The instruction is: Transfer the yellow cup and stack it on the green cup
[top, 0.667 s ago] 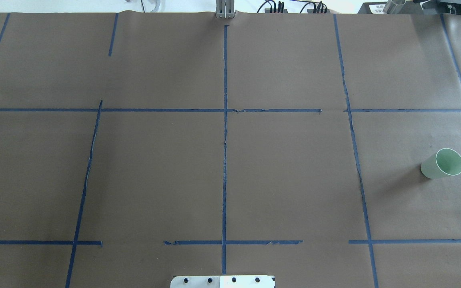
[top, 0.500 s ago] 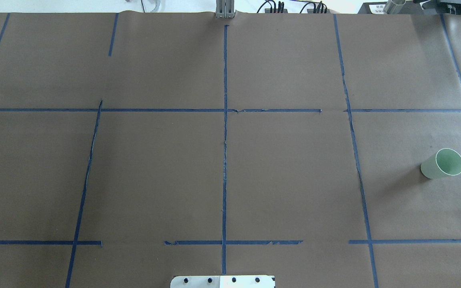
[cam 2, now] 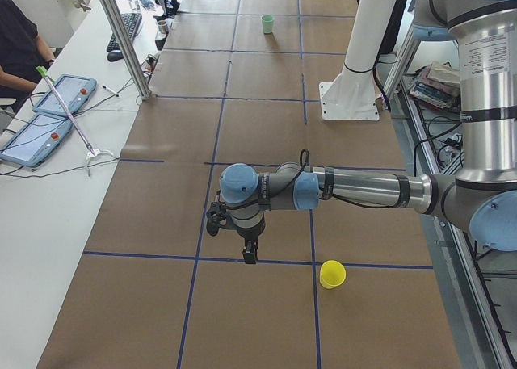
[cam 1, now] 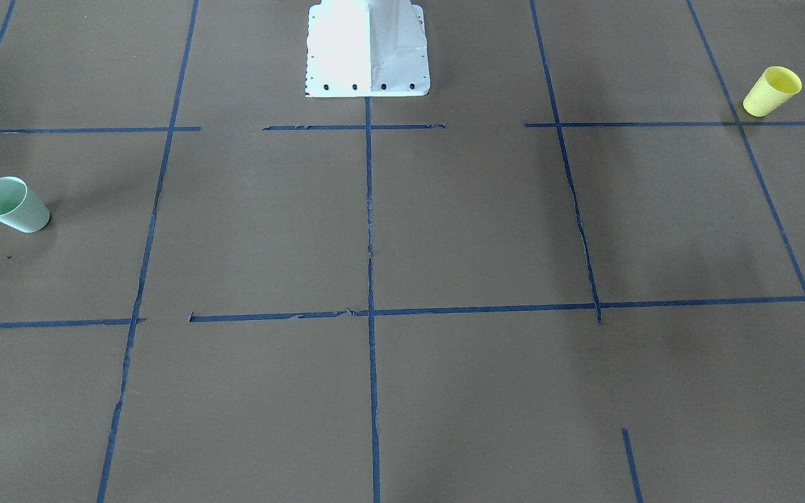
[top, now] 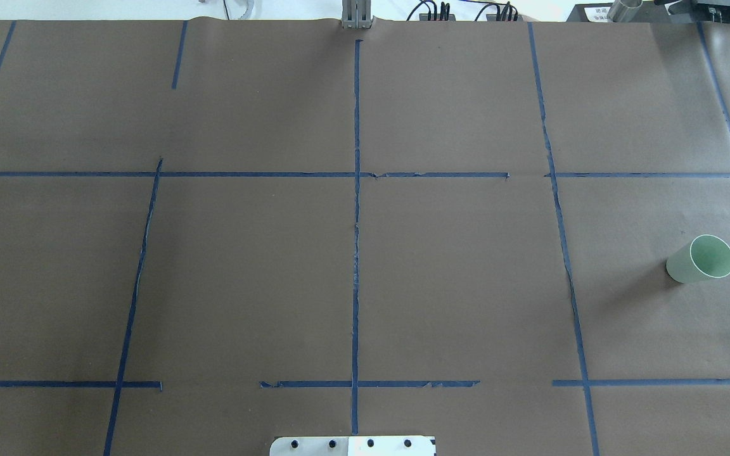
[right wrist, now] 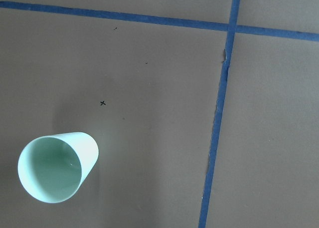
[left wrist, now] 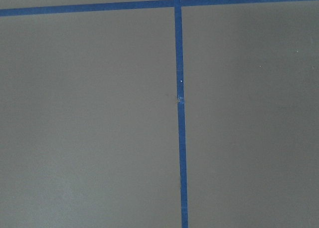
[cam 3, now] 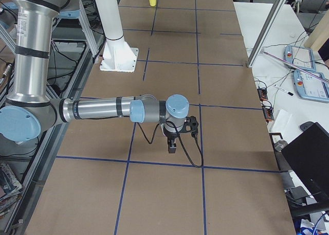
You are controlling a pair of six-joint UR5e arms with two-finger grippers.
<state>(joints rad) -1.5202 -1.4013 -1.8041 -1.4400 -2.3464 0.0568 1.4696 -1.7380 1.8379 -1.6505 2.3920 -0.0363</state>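
On the left, our left gripper (cam 2: 250, 252) hangs near the small bright yellow plastic cup (cam 2: 332, 274), which stands upright and empty, on the robot's side of that claw. This arm is the nearer one. Far right, the pale green plastic cup (top: 702, 259) stands empty near our right gripper (cam 3: 172, 145). We cannot tell how far either claw is open, and neither holds a cup.

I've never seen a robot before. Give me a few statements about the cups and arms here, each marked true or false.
1. The yellow cup stands upright on the table. True.
2. The yellow cup sits inside the green cup. False: they stand apart, at opposite ends of the table.
3. The left gripper holds the yellow cup. False: the cup stands on the table beside it, untouched.
4. The green cup shows in the right wrist view, open side up. True.
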